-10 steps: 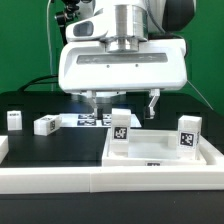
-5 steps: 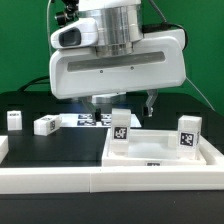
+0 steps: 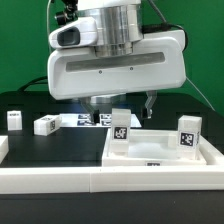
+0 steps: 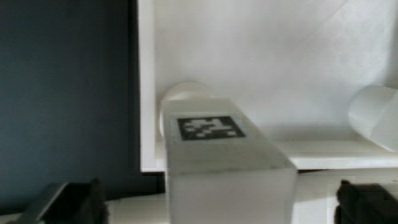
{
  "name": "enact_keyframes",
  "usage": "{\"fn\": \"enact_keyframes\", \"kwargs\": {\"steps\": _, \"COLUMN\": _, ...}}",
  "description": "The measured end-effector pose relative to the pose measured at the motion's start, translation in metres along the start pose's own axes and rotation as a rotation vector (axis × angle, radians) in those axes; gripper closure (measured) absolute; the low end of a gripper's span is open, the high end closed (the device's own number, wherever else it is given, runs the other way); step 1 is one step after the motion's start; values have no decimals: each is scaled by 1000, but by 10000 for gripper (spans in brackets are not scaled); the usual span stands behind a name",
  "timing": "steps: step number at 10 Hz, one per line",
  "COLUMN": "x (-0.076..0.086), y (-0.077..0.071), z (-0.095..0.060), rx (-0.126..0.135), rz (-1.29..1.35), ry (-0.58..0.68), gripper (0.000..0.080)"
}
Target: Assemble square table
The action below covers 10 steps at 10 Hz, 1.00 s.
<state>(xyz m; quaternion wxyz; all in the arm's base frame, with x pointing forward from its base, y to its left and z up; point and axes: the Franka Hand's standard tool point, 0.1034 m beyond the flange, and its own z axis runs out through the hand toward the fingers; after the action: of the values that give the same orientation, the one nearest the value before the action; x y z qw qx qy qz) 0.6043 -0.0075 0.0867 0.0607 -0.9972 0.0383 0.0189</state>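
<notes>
Tilted since earlier, open pincer [image 3: 122,106] hovers above leg [image 3: 121,133] standing upright.

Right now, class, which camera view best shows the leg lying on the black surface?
The exterior view: the lying leg shows whole, unblocked, towards that view's left. The wrist view misses it, showing instead a tagged leg in the white tray.

White housing [image 3: 118,65]: wide glossy box with rounded corners and a grey band across the face. Silver-grey metal cylinder [image 3: 118,20] on top. Small white block with a dark lens-like oval [image 3: 66,36] at the housing's upper corner, on the exterior view's left. Black hardware and cables [image 3: 64,10] above it, detail unclear. Two slim dark fingers [image 3: 152,102] under the housing. In the wrist view they are blurred black shapes [image 4: 71,200].
</notes>
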Motion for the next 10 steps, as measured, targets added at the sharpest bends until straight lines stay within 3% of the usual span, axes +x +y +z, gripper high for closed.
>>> {"fn": "enact_keyframes", "kwargs": {"steps": 1, "x": 0, "y": 1, "z": 1, "rx": -6, "rz": -4, "ry": 12, "gripper": 270}}
{"fn": "enact_keyframes", "kwargs": {"steps": 2, "x": 1, "y": 0, "z": 2, "rx": -11, "rz": -14, "ry": 21, "gripper": 270}}
{"fn": "enact_keyframes", "kwargs": {"steps": 3, "x": 1, "y": 1, "z": 2, "rx": -11, "rz": -13, "ry": 21, "gripper": 420}}
{"fn": "enact_keyframes", "kwargs": {"steps": 4, "x": 2, "y": 1, "z": 2, "rx": -11, "rz": -13, "ry": 22, "gripper": 509}}
{"fn": "enact_keyframes", "kwargs": {"steps": 10, "x": 2, "y": 0, "z": 2, "rx": -7, "rz": 90, "ry": 26, "gripper": 509}}
